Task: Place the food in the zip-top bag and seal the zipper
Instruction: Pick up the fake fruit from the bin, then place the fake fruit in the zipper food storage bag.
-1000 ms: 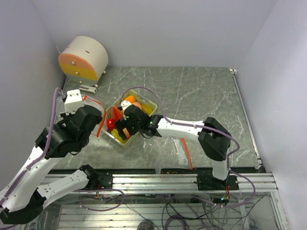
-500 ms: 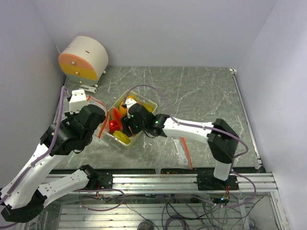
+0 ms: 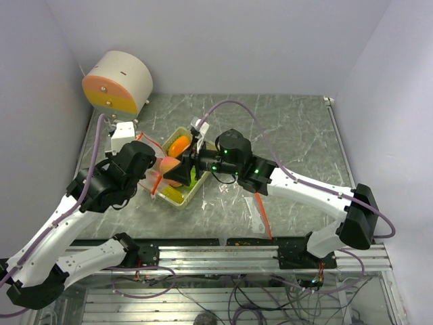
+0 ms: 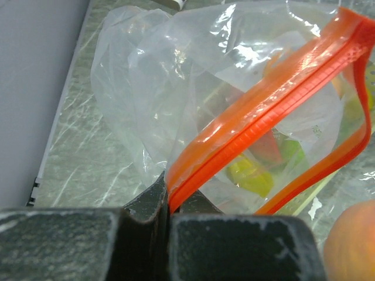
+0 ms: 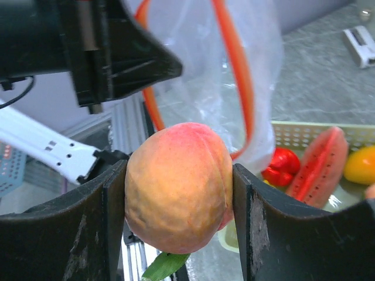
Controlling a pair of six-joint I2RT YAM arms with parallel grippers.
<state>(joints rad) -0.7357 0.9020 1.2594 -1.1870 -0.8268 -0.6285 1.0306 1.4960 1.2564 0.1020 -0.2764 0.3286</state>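
Top external view: the right gripper (image 3: pixel 170 167) holds a peach (image 3: pixel 168 165) over the near left part of the pale yellow-green tray (image 3: pixel 197 183). One of its black fingers shows plainly in front of the fruit. An orange mango (image 3: pixel 179 144) lies in the tray, and the arm covers most of the other pieces. The zip-top bag (image 3: pixel 150 166) hangs at the tray's left edge, its clear film hard to trace apart from the orange zipper (image 3: pixel 156 181). The tips of the left gripper (image 4: pixel 169 202) are buried under its own wrist here. A cream-and-orange drum (image 3: pixel 118 84) stands well beyond the tray, by the left wall.

Left wrist view: the jaws are pressed together on the zipper strip. The bag's mouth hangs open, with the tray behind it. Red and yellow-green food pieces (image 4: pixel 252 172) show only as blurs through the film. The peach is cut off at the lower right corner.

Right wrist view: both fingers (image 5: pixel 96 222) are clamped on the peach's sides, holding it above the tray's edge, just before the bag mouth. A green leaf (image 5: pixel 164 266) pokes out below the fruit. In the tray lie a red piece (image 5: pixel 281 167), a watermelon slice (image 5: pixel 319 167) and a yellow-orange piece (image 5: pixel 360 164) cut by the frame edge. The left arm (image 5: pixel 111 47) blocks the upper left.
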